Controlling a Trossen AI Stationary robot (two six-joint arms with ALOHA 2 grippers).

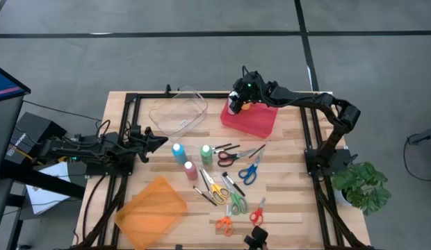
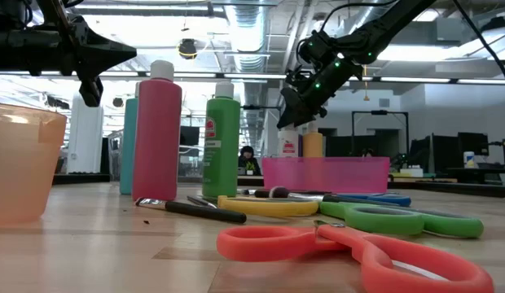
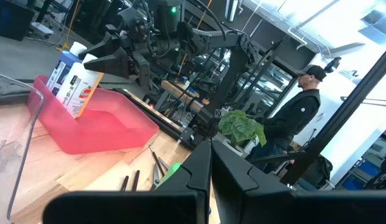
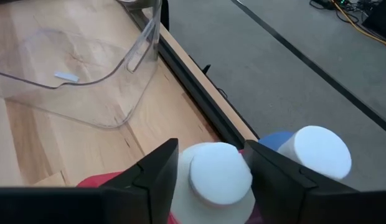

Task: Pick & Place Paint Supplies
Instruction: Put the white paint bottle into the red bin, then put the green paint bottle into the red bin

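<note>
Placement into the pink bin (image 1: pixel 261 121) looks like the step in hand: the right hand (image 1: pixel 238 103) hangs over the bin's far corner, its fingers set around the white cap of a bottle (image 4: pixel 219 175) that already stands beside a blue one (image 4: pixel 317 152). Whether the fingers press the cap or have just let go cannot be told; small gaps seem to show at each side. To finish well, the hand should spread a little more and rise straight up, so the bottle is not tipped against its neighbour. Three more bottles, blue (image 1: pixel 179 152), green (image 1: pixel 206 154) and pink (image 1: pixel 190 171), wait upright mid-surface (image 1: pixel 285 187) among the scissors (image 1: pixel 249 171). The left hand (image 1: pixel 154 141) rests closed, holding nothing, near the clear bin (image 1: pixel 179 111). Only the right wrist view shows the cap between the fingers; the left wrist view best shows the labels of the placed bottles.
</note>
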